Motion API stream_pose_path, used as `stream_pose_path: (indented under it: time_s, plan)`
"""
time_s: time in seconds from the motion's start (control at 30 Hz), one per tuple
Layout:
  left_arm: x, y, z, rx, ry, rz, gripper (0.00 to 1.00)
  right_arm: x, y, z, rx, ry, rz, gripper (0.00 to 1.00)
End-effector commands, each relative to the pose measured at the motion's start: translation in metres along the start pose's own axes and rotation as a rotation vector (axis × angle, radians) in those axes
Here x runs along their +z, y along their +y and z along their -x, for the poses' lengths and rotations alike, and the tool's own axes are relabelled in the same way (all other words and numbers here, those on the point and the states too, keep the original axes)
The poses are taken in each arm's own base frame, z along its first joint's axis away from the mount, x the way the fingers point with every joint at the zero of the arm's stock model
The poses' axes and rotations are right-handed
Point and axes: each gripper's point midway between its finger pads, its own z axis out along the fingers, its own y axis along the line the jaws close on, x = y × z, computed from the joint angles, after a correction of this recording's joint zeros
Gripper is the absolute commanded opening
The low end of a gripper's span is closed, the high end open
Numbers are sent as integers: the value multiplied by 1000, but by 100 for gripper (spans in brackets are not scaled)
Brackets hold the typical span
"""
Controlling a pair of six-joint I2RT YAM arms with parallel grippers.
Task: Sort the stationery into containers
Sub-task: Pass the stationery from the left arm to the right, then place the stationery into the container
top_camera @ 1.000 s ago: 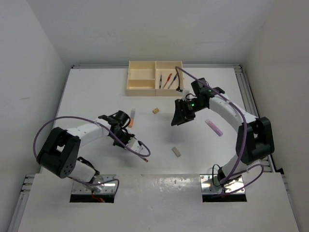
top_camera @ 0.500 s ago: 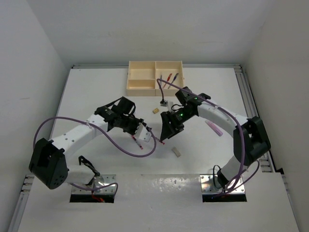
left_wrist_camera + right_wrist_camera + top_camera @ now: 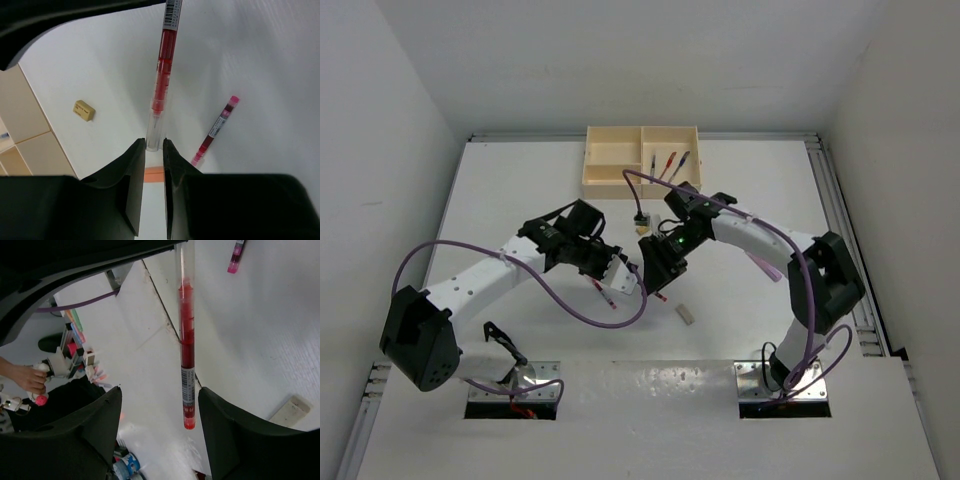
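Top external: left claw (image 3: 620,280) and right claw (image 3: 655,272) sit close together over the middle of the table (image 3: 520,190), near the tan block (image 3: 642,228) and eraser (image 3: 686,313), with the tray (image 3: 610,189) at the far edge. Left wrist: narrow fingers (image 3: 134,170) pinch the clear end of a red pen (image 3: 162,75) above the table, a second pen (image 3: 215,131) lying beside. Right wrist: that claw gapes wide around the red pen, a gap either side.

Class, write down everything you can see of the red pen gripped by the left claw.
The red pen is thin, with a clear plastic-looking barrel, red ink inside and a white barcode label near its far end. The left claw is shut on its clear end, so the pen sticks straight out ahead of it. Its labelled end hangs inside the open right claw, touching neither side as far as shows.
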Motion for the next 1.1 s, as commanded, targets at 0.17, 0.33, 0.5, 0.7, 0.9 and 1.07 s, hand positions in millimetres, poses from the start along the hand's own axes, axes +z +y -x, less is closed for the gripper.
stream_pose_path:
  time_s: [0.17, 0.33, 0.5, 0.7, 0.9, 1.07]
  plan:
    - [-12, 14, 23, 16, -62, 35, 0, 4, -4, 8, -54, 11, -9, 47]
    - [-14, 21, 24, -4, -63, 67, 1, 3, -1, 10, -73, 13, 2, 11]
    - [-28, 44, 14, -153, -53, 182, 77, -17, -1, 29, -105, -46, -13, 0]
    - [-63, 71, -10, -344, -42, 373, 100, -102, -48, 125, -55, -367, -207, 0]
    - [-70, 77, -46, -529, 6, 493, 100, -192, -117, 234, 27, -752, -489, 0]
    - [-66, 69, -69, -654, 27, 542, 100, -196, -180, 276, 88, -853, -587, 0]
